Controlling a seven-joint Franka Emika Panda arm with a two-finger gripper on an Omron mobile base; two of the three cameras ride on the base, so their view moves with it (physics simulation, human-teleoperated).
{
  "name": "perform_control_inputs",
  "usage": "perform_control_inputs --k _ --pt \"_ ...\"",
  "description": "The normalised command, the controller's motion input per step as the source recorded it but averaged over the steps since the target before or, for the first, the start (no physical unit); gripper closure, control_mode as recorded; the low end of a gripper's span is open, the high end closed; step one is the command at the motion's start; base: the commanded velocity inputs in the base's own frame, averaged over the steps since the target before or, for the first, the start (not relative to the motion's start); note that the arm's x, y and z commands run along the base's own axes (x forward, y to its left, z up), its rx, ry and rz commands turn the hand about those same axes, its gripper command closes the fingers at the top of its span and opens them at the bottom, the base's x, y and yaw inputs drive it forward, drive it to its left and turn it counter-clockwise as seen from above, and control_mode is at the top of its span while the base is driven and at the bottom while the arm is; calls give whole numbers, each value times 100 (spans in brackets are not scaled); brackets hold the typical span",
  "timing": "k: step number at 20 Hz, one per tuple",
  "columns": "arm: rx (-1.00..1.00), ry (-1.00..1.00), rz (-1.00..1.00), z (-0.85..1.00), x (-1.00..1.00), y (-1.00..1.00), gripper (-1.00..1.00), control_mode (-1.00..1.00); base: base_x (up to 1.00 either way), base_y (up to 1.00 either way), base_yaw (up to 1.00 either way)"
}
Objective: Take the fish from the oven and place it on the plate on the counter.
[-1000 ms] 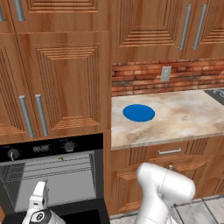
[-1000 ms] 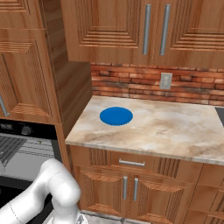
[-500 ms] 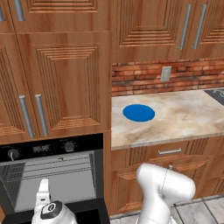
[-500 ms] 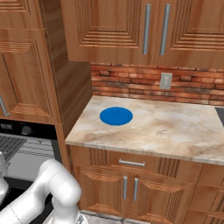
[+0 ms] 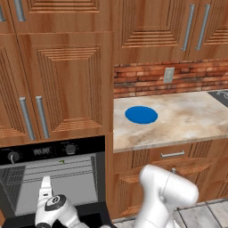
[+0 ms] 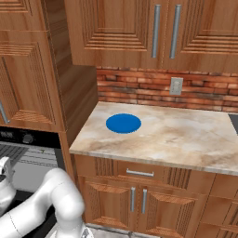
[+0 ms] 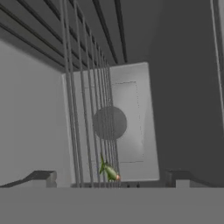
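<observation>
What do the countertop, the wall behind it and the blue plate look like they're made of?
Counter: polished stone, probably marble, going by its beige veining. Wall: rough red brick with pale mortar lines. Plate: flat, uniform matte blue, maybe plastic or glazed ceramic; the look leaves that open.

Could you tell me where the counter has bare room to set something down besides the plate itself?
The beige marbled stone counter is bare from the flat round blue plate rightward, between the brick backsplash and the front edge. Its left end narrows between the plate and the wooden cabinet side.
</observation>
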Motion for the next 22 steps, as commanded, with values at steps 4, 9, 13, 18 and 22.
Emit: perform_control_inputs --k 4,9,13,18,22 --pt "0 6 0 -66 21 20 -100 -100 0 0 0" --pt "0 1 0 -57 21 23 -100 -100 0 0 0" --pt "0 0 0 -38 32 18 -100 -100 0 0 0" --pt "0 0 0 -41 30 21 -100 -100 0 0 0" --pt "0 0 0 -59 17 20 -100 -100 0 0 0"
